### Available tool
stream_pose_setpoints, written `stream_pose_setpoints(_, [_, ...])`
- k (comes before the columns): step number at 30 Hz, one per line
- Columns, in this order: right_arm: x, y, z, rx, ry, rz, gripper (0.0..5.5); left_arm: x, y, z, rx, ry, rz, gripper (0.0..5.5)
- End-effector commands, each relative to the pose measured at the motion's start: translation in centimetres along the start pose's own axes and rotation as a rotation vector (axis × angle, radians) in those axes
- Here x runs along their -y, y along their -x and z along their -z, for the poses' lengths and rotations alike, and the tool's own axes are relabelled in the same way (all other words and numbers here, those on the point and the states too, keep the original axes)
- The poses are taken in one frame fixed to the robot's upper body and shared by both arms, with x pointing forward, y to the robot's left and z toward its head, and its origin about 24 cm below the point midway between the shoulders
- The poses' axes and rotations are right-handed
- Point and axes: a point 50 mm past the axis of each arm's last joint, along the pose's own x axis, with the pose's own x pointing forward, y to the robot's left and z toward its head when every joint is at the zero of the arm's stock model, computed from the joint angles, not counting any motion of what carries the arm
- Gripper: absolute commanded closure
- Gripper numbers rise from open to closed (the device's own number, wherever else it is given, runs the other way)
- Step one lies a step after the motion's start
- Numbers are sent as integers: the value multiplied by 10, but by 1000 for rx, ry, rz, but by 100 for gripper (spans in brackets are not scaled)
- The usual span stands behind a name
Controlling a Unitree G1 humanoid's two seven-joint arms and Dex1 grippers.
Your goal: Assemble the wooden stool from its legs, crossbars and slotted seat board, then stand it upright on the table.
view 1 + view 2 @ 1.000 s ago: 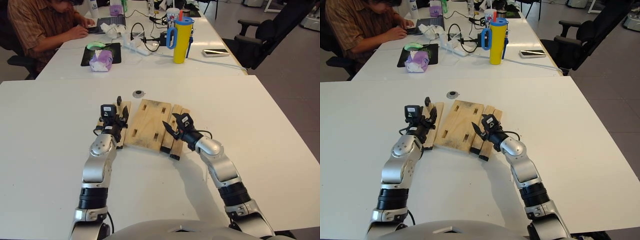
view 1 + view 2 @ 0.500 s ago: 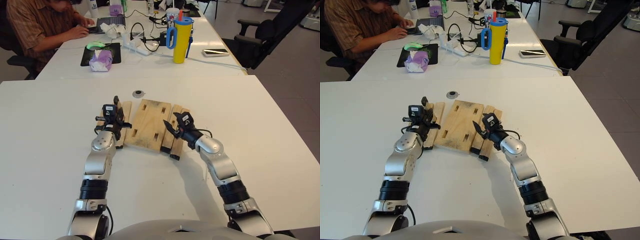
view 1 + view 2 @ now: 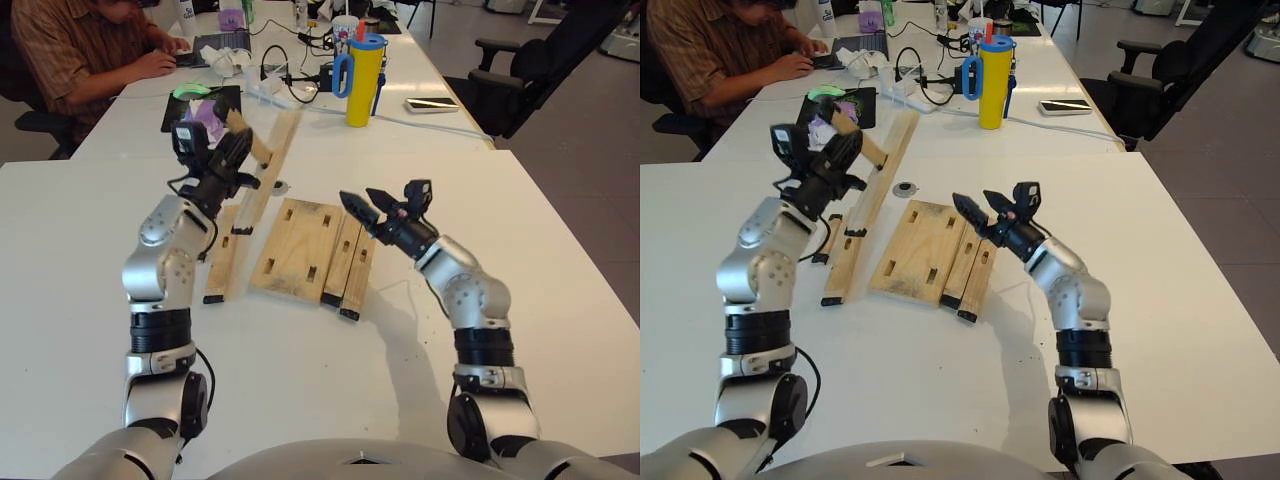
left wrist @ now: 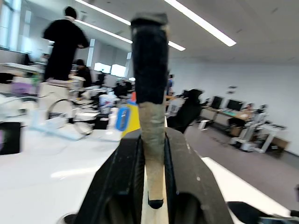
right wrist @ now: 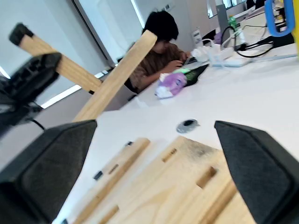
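The left fingers (image 3: 237, 150) pinch a crossbar (image 3: 250, 143) joined to a leg (image 3: 272, 165), held tilted above the table (image 3: 520, 230), left of the seat board (image 3: 295, 250). The right fingers (image 3: 358, 210) hang spread above two legs (image 3: 352, 262) lying just beside the board.

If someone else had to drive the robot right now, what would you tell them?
Left gripper: shut on a crossbar, held up, with a long leg apparently joined to it, tilted.
Right gripper: open, above the two pieces right of the seat board.
Another leg lies flat left of the board.
Done: perhaps one joint.
To do: remaining joints, then stand the stool upright.
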Motion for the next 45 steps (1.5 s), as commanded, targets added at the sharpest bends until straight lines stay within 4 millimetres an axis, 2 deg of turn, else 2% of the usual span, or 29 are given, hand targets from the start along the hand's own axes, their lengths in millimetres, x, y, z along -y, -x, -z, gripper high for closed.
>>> stream_pose_setpoints(1, [3, 4, -6, -40, -208, -106, 84, 4, -1, -20, 4, 204, 235, 510])
stream_pose_setpoints(3, [4, 6, -10, -37, -304, -155, 84, 8, -1, -24, -16, 315, 341, 510])
stream_pose_setpoints(7, [-8, 7, -29, -4, -421, -302, 84, 12, -3, -26, -83, 444, 469, 510])
stream_pose_setpoints(14, [-33, 7, -47, -1, -440, -462, 84, 17, -6, -23, -143, 511, 522, 510])
stream_pose_setpoints(21, [-39, 8, -50, 21, -451, -488, 84, 20, -4, -21, -180, 545, 554, 510])
stream_pose_setpoints(34, [-41, 11, -45, 39, -420, -514, 276, 21, -3, -23, -202, 581, 583, 510])
stream_pose_setpoints(39, [-40, 11, -41, 38, -418, -524, 343, 26, -1, -24, -201, 533, 604, 510])
stream_pose_setpoints(40, [-40, 11, -41, 42, -419, -526, 343, 26, -1, -24, -202, 532, 596, 481])
stream_pose_setpoints(45, [-38, 11, -40, 64, -430, -518, 343, 21, -3, -24, -174, 550, 558, 410])
